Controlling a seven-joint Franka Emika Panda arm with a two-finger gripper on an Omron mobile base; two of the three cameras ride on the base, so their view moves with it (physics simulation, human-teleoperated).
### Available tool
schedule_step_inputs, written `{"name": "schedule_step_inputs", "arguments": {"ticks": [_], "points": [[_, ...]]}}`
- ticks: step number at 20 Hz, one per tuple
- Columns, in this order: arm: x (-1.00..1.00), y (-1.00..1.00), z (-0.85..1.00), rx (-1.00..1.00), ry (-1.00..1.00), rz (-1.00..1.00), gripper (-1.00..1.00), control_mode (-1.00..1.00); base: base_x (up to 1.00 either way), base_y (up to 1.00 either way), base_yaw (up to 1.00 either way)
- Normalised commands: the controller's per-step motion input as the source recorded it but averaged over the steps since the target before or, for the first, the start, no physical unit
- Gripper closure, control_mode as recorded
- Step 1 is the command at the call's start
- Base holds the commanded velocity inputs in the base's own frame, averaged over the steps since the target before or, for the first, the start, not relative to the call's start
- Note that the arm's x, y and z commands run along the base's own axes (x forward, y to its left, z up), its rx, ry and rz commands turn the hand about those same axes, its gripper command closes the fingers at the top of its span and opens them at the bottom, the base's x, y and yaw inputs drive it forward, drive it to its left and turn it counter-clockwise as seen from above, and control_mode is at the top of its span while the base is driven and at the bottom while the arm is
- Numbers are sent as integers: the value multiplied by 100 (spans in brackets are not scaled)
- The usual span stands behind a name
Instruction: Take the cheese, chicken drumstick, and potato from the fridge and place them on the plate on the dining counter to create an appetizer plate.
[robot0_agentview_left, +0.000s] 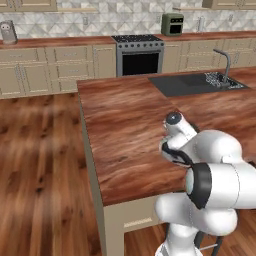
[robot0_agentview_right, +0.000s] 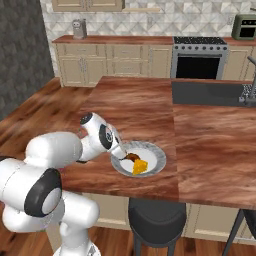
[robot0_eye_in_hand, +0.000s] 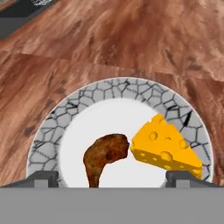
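Drumstick (robot0_eye_in_hand: 105, 155) lies on plate (robot0_eye_in_hand: 109, 92) w/ cheese (robot0_eye_in_hand: 166, 146) touching it, grouped centrally for the appetizer. End effector (robot0_eye_in_hand: 112, 177) open, nothing held, directly above. Plate sits near counter (robot0_agentview_right: 150, 105) edge.

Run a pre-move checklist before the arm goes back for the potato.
1. Claw open and holding nothing: ok, its two tips stand wide apart at either side of the plate.
2. Chicken drumstick on the plate: ok, it lies on the white centre.
3. Cheese on the plate: ok, it sits beside the drumstick, near the right rim in the hand view.
4. Drumstick and cheese apart: cannot tell, their near ends look close or touching.
5. Potato on the plate: not ok, none is there yet.
6. Room left for the potato: ok, the far half of the plate is bare.
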Motion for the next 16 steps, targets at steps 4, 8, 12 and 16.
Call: {"name": "schedule_step_inputs", "arguments": {"ticks": [4,8,12,16], "points": [[-63,0,100,12,-3,14,-100,-100,0,0,0],[-65,-4,100,14,13,20,-100,-100,0,0,0],[-78,-1,100,6,27,22,-100,-100,0,0,0],[-97,0,96,0,32,15,-100,-100,0,0,0]]}}
